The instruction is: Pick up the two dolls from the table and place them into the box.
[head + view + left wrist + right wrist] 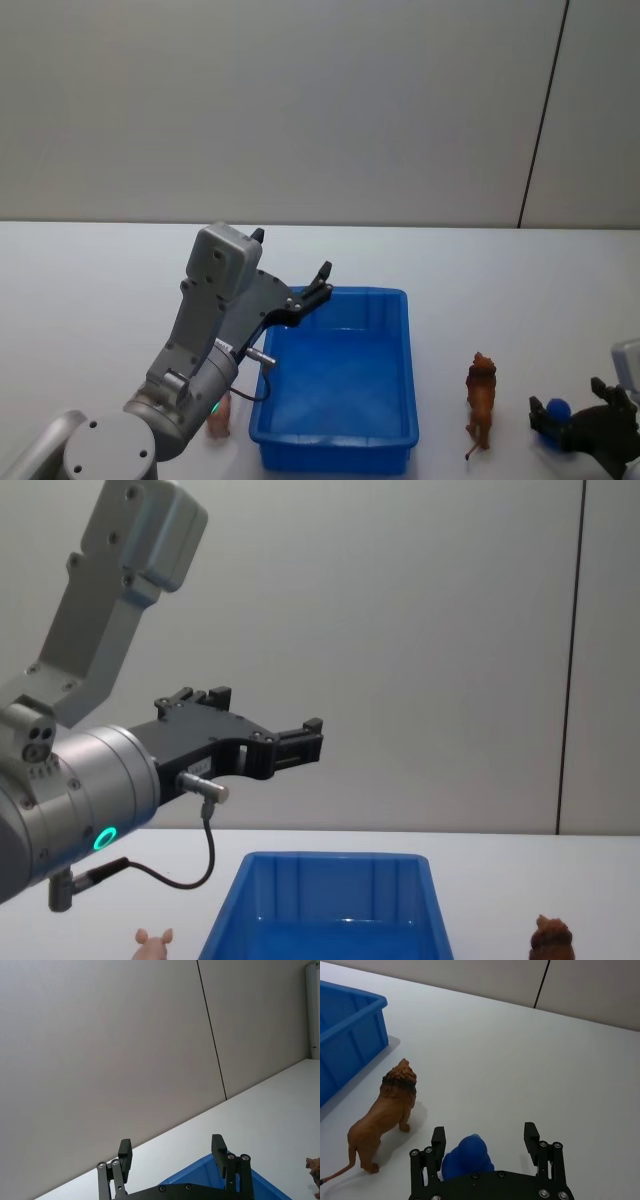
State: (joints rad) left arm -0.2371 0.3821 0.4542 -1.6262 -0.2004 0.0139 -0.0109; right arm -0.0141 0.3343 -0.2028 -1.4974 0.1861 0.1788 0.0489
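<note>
Non-task items noted.

Dark blue round thing [556, 409]: low at the right of the head view, resting on the surface [560, 300]. The right wrist view gives it close up. It is a lumpy, rounded body, deep blue all over, narrowing a little toward a blunt top. What it is: cannot tell.

Wall [300, 100]: plain pale grey, flat, rising behind the far edge of the surface.

Seam [543, 110]: one thin dark line running down the wall, right of centre in the head and chest views. It splits the wall into a wide left panel and a narrow right panel.

Pale upright strip [312, 1010]: at the edge of the left wrist view, against the wall. Identity unclear.
</note>
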